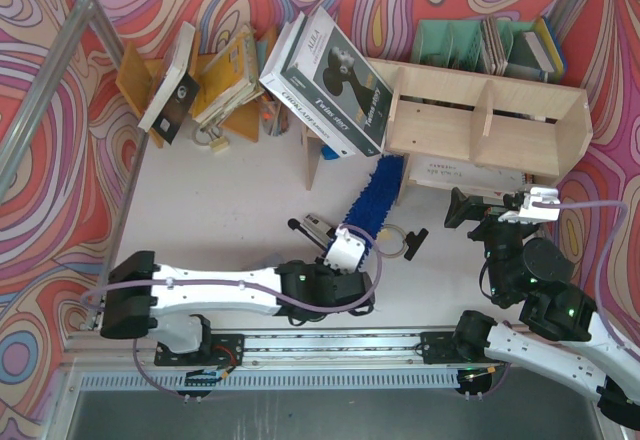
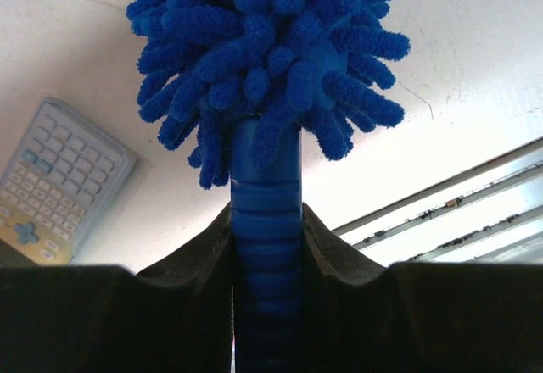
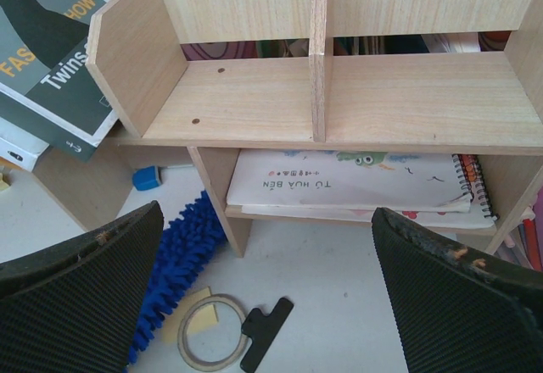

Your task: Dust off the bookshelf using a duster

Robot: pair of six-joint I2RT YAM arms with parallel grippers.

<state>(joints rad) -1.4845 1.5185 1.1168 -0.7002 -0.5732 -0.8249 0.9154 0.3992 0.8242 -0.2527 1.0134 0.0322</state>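
Item: left end effector (image 2: 265, 246) pinching duster (image 2: 271, 51) handle; right end effector (image 3: 267, 297) standing spread, holding nothing. Risk: fluffy head snagging bookshelf (image 3: 254, 102) upright, twisting handle loose.

Fluffy chenille duster (image 2: 271, 42) w/ smooth ribbed plastic handle (image 2: 265, 212) — bare matt plywood bookshelf (image 3: 246, 97), smooth paper notebook (image 3: 339, 178).

2 upper bays of the pale plywood bookshelf (image 3: 254, 102) are open up front. Lower slot's crowded by a white spiral notebook (image 3: 348, 182); black binder clip (image 3: 259, 331) and beige tape ring (image 3: 219, 301) lie just in front.
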